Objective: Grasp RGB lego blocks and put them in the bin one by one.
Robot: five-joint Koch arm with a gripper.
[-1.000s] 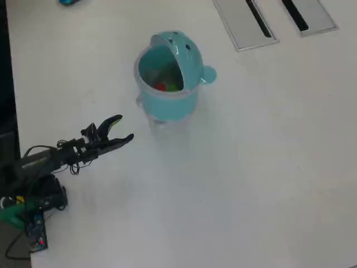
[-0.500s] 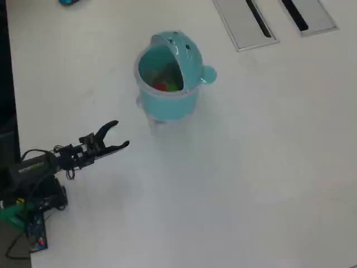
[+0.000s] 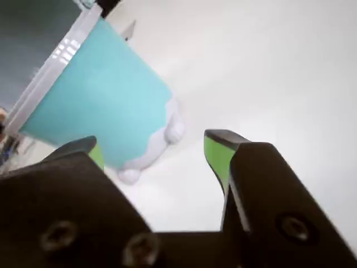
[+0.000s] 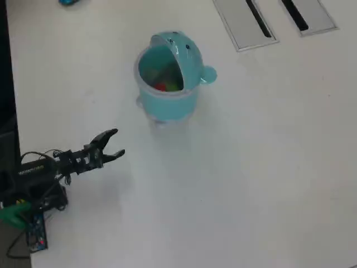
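The teal bin (image 4: 167,103) stands upright on the white table (image 4: 251,167) with its domed lid (image 4: 187,58) flipped back. Inside it I see a red block (image 4: 160,86) and a yellow-green block (image 4: 172,86); a blue block does not show. My gripper (image 4: 116,143) hangs open and empty over the table, down and left of the bin in the overhead view. In the wrist view the bin's teal wall (image 3: 97,97) fills the upper left, well beyond my green-padded fingers (image 3: 218,156), and the gripper (image 3: 156,148) holds nothing.
Two flat grey slotted panels (image 4: 245,25) lie at the table's top right in the overhead view. The arm's base and cables (image 4: 30,195) sit at the left edge, beside the table's dark border. A small blue thing (image 4: 68,2) shows at the top edge.
The gripper has pulled back down and to the left, away from the bin, and its jaws have stayed equally open. The bin has not moved.
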